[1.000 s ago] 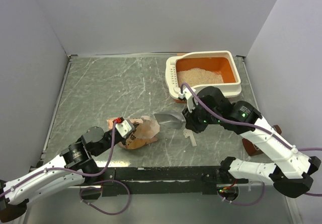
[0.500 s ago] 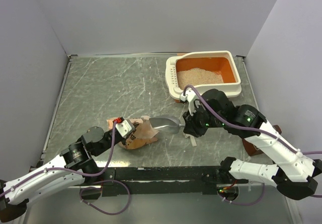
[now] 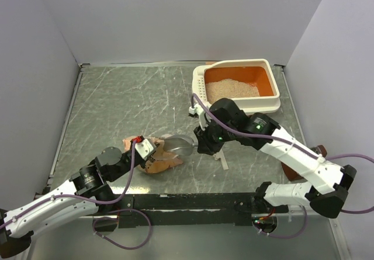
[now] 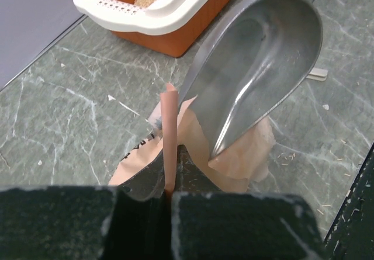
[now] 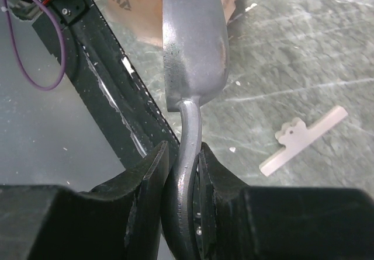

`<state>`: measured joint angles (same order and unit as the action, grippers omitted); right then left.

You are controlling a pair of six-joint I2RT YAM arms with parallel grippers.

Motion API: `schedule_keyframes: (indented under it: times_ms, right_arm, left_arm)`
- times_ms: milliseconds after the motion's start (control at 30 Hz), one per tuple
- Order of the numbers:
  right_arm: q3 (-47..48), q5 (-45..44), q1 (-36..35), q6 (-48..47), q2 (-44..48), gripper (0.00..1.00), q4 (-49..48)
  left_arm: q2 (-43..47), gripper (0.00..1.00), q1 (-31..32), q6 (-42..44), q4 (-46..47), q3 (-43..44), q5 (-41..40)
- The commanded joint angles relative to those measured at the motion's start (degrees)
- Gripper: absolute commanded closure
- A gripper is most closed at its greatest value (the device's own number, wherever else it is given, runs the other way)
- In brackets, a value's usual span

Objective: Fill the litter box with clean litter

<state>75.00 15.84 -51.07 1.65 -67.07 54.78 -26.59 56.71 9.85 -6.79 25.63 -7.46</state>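
Step (judged): loading scoop | right gripper [image 5: 186, 172] clamped on handle of empty scoop [image 4: 263, 67], bowl at mouth of bag [image 3: 166, 162] | left gripper [image 4: 170, 196] pinched shut on bag edge | litter box [image 3: 234, 62] far right, litter [image 3: 232, 88] part-covering its floor | Next: push bowl into bag, lift level | Surface: grey marbled table [image 3: 128, 102], pale walls [image 3: 175, 20]

The litter box [image 3: 201, 92] is cream-white with an orange basin, the clean litter [image 3: 232, 88] pale beige, the scoop [image 4: 257, 67] grey, the bag [image 3: 159, 162] tan-orange, the counter [image 3: 128, 102] grey-green, white-veined.
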Motion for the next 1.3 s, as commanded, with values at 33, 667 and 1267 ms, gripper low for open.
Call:
schedule_keyframes:
  times_ms: [33,667,1267]
  right_arm:
    - [-0.65,4.91,-2.28,-0.24,-3.59,1.00,-6.79]
    - [15.41,-1.33,-4.57,4.75,-26.34,1.00,0.04]
    - [24.32,2.44,0.18,7.14,-35.50,1.00,17.03]
  left_arm:
    - [0.84,0.99,0.33,-0.18,1.60,1.88,-0.27]
    - [0.84,0.99,0.25,-0.35,1.34,2.14,-0.27]
    - [2.77,0.99,0.33,-0.44,1.78,2.23,-0.45]
